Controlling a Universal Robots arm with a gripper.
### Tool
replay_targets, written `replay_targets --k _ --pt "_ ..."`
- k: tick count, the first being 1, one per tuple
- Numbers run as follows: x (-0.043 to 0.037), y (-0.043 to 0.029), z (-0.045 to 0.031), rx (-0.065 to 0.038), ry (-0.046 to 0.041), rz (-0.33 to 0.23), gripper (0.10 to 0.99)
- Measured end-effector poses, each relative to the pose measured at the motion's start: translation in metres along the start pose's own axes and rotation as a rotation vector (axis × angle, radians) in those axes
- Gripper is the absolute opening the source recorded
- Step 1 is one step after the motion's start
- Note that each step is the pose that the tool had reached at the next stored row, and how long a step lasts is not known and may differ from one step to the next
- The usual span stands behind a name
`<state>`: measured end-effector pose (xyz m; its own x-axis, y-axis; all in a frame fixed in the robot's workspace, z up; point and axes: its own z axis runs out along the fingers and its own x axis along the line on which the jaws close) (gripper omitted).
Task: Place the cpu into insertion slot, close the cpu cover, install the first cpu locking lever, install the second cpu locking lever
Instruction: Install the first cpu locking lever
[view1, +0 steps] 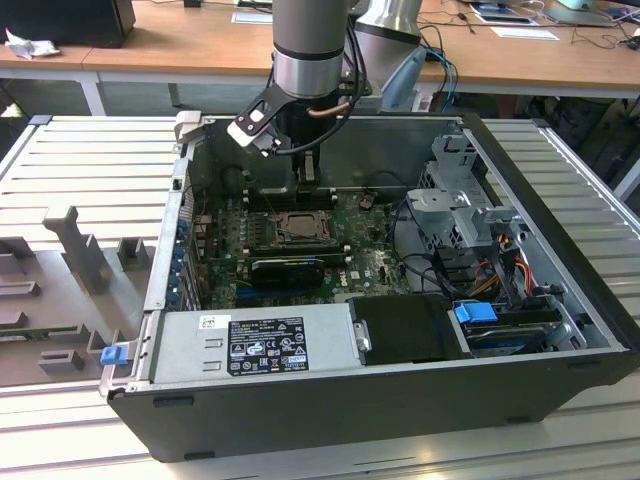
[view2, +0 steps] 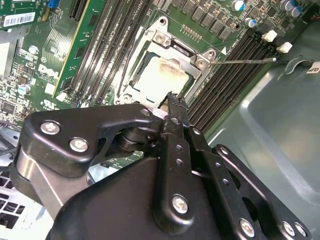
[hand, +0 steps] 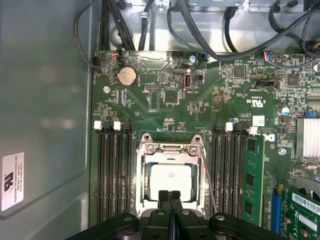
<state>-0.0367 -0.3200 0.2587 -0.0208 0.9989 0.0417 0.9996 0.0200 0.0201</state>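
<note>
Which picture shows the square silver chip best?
The first wrist view: it looks straight down on the cpu, so most of the top shows. The second wrist view shows it slanted, its near edge behind the gripper. The exterior view shows it from far away, a small pale square.

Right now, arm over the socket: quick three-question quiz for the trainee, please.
1. True or false: the cpu sits in the insertion slot, with the cpu cover down around it.
2. The gripper has its fingertips: A) spread wide, B) shut together, C) clamped on a memory stick.
3. What long black parts flank the slot on both sides?
Key: 1 true; 2 B; 3 the memory slots.
</note>
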Motion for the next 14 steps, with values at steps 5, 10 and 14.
replay_targets --k 5,10,14 --pt "0.0001 0.0001 -0.0030 0.000 0.0001 0.000 0.106" --pt "0.0003 0.0001 -0.0066 0.000 0.0001 0.000 0.106" --pt "0.0004 0.0002 -0.0086 0.000 0.0001 0.000 0.106"
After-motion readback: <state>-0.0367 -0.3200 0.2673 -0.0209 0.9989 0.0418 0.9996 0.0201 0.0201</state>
